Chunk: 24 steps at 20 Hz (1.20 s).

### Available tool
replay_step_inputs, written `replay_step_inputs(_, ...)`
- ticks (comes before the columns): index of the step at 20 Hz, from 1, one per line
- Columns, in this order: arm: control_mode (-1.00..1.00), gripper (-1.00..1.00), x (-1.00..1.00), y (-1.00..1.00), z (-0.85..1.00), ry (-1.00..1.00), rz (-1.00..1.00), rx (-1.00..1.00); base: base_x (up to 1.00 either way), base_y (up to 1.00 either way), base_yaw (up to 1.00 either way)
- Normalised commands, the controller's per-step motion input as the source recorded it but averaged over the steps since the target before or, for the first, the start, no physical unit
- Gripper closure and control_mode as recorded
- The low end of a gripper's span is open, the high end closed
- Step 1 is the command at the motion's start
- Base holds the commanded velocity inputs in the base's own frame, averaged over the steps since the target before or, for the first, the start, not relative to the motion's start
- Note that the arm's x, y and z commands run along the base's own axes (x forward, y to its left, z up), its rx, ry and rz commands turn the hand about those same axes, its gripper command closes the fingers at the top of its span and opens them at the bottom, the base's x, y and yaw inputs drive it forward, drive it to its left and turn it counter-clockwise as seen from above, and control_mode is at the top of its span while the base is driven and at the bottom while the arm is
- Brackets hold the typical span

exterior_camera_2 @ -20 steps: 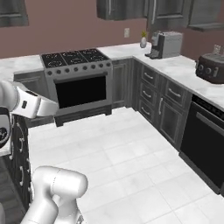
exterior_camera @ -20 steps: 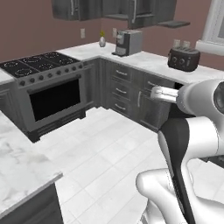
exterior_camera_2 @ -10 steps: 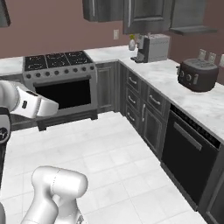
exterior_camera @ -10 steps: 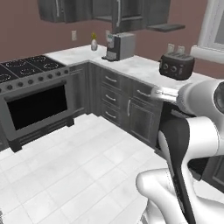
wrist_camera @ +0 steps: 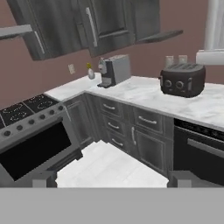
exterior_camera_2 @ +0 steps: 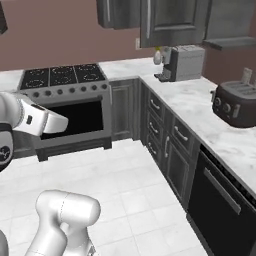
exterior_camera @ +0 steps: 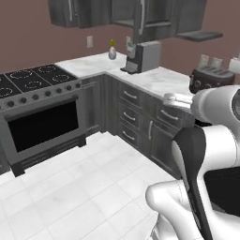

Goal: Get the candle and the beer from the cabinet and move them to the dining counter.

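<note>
The cabinet (exterior_camera: 149,15) (exterior_camera_2: 172,22) (wrist_camera: 97,27) is a row of dark charcoal wall units with slim silver handles above the corner worktop, and one of its doors is open. The candle and the beer are hidden. The dining counter is out of view. In the hand view my gripper (wrist_camera: 113,179) is open, its two dark fingertips set wide apart at the bottom with nothing between them. It points across the floor toward the corner, well short of the cabinet.
Below the cabinet a coffee machine (exterior_camera: 144,56) and a white vase (exterior_camera: 112,52) stand on the marble worktop (exterior_camera: 157,77). A dark toaster (exterior_camera_2: 234,102) sits further right. A stove with oven (exterior_camera: 40,110) is at left, a dishwasher (exterior_camera_2: 220,200) at right, white tiled floor (exterior_camera: 89,187) between.
The whole picture has shifted and grown: the base has driven closer to the corner worktop and wall cabinets. The gripper stays open and empty.
</note>
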Motion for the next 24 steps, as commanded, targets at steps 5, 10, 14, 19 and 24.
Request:
replay_step_inputs(5, 1.0, -1.0, 0.0, 0.0, 0.0, 0.0, 0.0, 0.0, 1.0, 0.0, 0.19)
replay_step_inputs(10, 1.0, -1.0, 0.0, 0.0, 0.0, 0.0, 0.0, 0.0, 1.0, 0.01, 0.14)
replay_step_inputs(14, 1.0, -1.0, 0.0, 0.0, 0.0, 0.0, 0.0, 0.0, 1.0, 0.0, 0.05)
replay_step_inputs(19, 1.0, -1.0, 0.0, 0.0, 0.0, 0.0, 0.0, 0.0, 1.0, 0.02, 0.02)
replay_step_inputs(24, 1.0, -1.0, 0.0, 0.0, 0.0, 0.0, 0.0, 0.0, 1.0, 0.02, 0.0)
